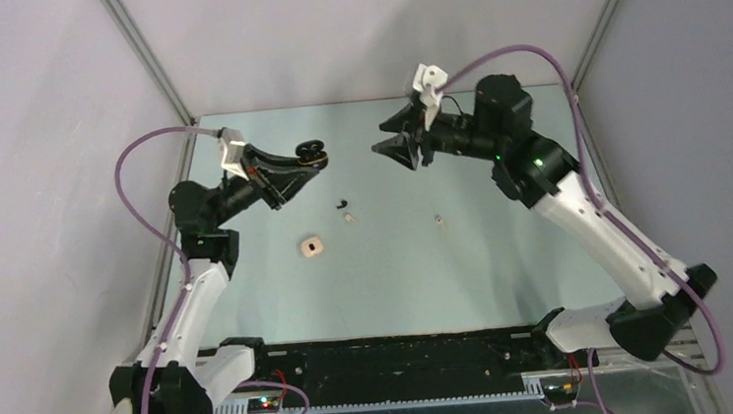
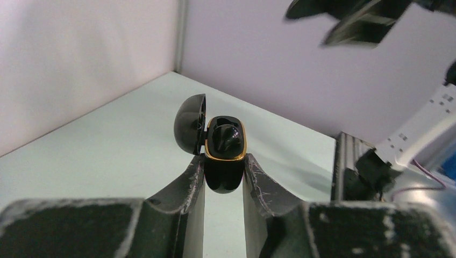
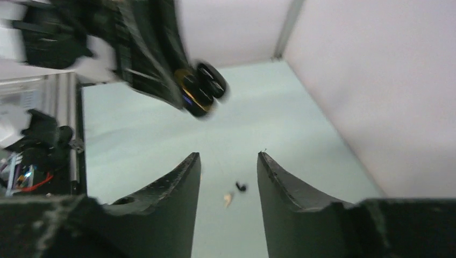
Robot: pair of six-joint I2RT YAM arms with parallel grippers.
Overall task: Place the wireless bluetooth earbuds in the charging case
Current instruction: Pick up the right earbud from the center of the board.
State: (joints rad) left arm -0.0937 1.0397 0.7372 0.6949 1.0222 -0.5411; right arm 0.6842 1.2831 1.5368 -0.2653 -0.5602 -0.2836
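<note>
**Black case clamped on left, right gripper empty**

Left gripper [image 2: 225,169] is clamped on a glossy black rounded charging case with a gold rim [image 2: 225,141]. Both fingers press its lower body and it is held clear of the pale green table [image 1: 252,305]. The hinged lid [image 2: 191,124] is swung open to the left. The well inside is dark, so I cannot tell whether a bud sits in it.

On the table below, a small cream rounded case [image 1: 311,247] lies left of centre. Further back and right of it is a tiny black earbud [image 1: 343,205]. A pale cream earbud [image 1: 350,218] sits just beside that one, not touching. A second cream earbud [image 1: 440,220] lies well apart to the right.

Right gripper [image 1: 379,137] hangs above the table, pointed at the black case. Its jaws are partly open with nothing between them.
</note>
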